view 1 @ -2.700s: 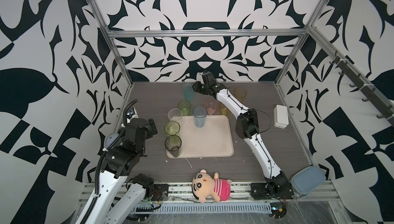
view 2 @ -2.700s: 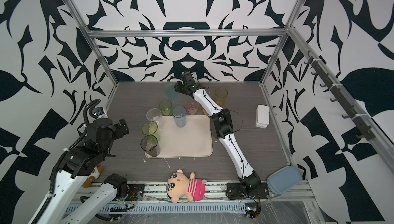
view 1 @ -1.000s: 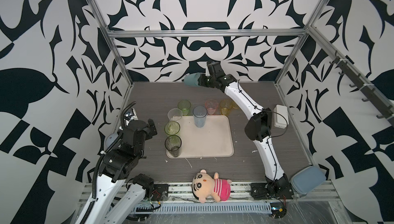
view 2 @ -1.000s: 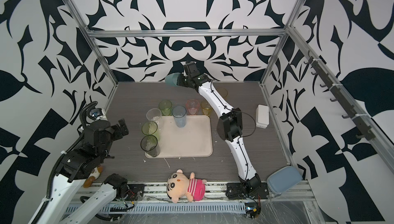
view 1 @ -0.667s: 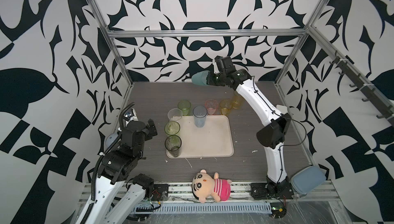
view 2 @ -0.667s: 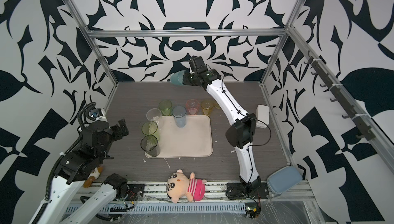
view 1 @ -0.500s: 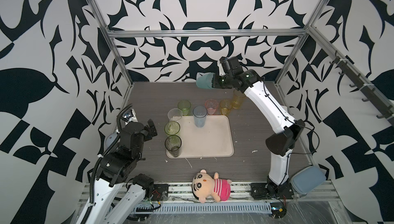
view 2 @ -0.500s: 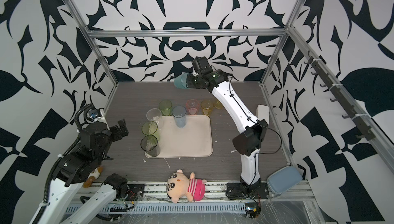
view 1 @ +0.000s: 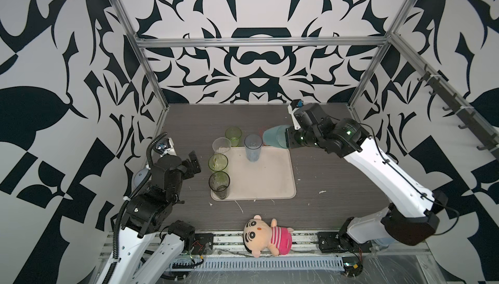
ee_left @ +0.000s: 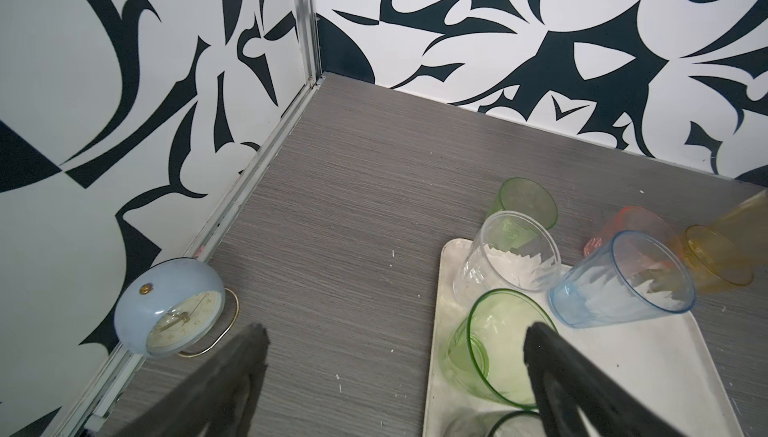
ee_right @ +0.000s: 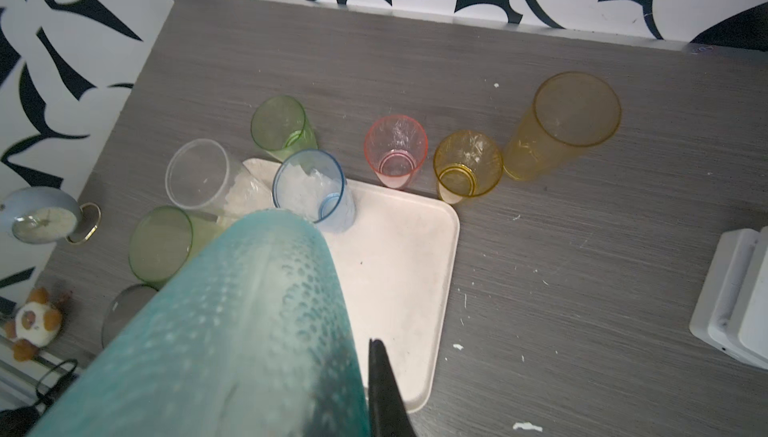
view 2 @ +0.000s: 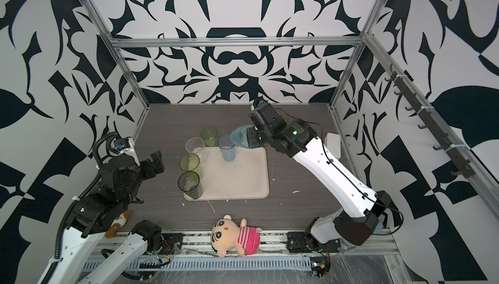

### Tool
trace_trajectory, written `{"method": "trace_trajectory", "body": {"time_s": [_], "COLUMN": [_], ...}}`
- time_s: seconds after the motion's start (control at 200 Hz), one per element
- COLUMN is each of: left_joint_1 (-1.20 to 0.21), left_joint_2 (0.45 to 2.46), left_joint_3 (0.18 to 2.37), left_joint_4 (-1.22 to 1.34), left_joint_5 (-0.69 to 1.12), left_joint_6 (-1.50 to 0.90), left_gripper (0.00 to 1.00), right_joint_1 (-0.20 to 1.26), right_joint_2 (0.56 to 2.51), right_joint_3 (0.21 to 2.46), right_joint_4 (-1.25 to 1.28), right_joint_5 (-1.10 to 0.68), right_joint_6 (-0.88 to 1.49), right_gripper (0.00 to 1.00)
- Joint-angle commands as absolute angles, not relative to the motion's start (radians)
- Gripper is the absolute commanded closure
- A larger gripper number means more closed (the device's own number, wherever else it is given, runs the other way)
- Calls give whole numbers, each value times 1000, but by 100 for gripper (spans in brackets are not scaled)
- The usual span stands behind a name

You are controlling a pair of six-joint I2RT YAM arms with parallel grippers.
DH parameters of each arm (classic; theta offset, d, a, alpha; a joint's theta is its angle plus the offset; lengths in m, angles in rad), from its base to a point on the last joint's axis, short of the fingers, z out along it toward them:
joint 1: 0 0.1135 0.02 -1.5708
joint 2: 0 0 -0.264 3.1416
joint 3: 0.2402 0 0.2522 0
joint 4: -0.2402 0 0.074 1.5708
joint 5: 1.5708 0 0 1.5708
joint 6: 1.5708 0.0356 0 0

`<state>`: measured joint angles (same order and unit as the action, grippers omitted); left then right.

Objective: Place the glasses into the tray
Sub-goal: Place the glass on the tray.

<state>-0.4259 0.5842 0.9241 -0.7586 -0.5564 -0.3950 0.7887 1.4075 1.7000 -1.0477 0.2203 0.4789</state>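
Observation:
My right gripper (view 1: 286, 139) is shut on a teal glass (view 1: 274, 137), held on its side in the air over the far right corner of the beige tray (view 1: 267, 177). In the right wrist view the teal glass (ee_right: 249, 331) fills the foreground beside one dark finger (ee_right: 384, 385). On the tray stand a blue glass (view 1: 253, 147), a clear one (view 1: 221, 146), a green one (view 1: 217, 162) and a smoke grey one (view 1: 219, 184). Behind the tray, on the table, are a short green glass (view 1: 233, 135), a pink one (ee_right: 395, 152) and two yellow ones (ee_right: 467, 166) (ee_right: 561, 123). My left gripper (view 1: 195, 162) hangs open left of the tray.
A plush doll (view 1: 267, 235) lies at the table's front edge. A white box (view 2: 333, 142) sits near the right wall. A pale blue clock (ee_left: 170, 310) stands by the left wall, with a small plush toy (ee_right: 35, 322) nearer the front. Paper scraps dot the table.
The right arm has lifted the teal glass from the back of the table, swung right, then come down and forward to the tray's far right corner. The left arm has barely shifted.

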Motion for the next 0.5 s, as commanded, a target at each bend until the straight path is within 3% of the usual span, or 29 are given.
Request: {"method": "trace_trajectory", "body": {"time_s": [0.0,0.19,0.495], "left_joint_1": [-429,-429,-430], "left_joint_2": [575,582,589], "left_joint_3": [920,920,920], "left_joint_4": [-743,-742,-741], "left_joint_5": [-544,-540,-544], "left_joint_6": [-402,-403,-403], "left_gripper": [0,0,0], "right_joint_1": [830,884,915], "right_joint_2": [1389,1400,1547], "right_joint_3": [1629,1513,1505], "right_joint_4": [-1069,-1039,-1028], "right_joint_5": [290,290,262], "right_joint_6": [526,595,660], "right_gripper": [100,100,100]}}
